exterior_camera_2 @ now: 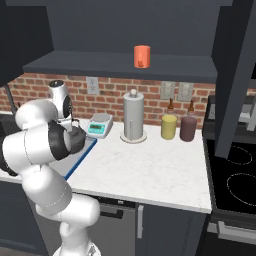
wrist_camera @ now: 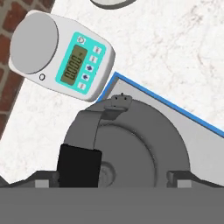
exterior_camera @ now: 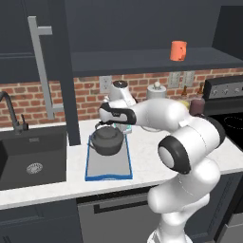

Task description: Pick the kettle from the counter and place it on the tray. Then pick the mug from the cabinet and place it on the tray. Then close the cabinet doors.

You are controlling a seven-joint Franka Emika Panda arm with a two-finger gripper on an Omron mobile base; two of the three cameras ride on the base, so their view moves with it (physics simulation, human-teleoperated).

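Kettle sits on the tray directly below the claw, whose fingers stand apart astride its handle: release step done; next, lift clear and reach up-right for the orange mug in the cabinet.

- A home kitchen is showing here: a white stone counter is running along a red brick wall, with a black sink and tap sitting in it.
- A black stove is standing at the counter's end.
- Dark cabinets are hanging above, a mug sitting on the shelf.
- A kettle, scale, paper-towel roll and jars are resting on the counter.
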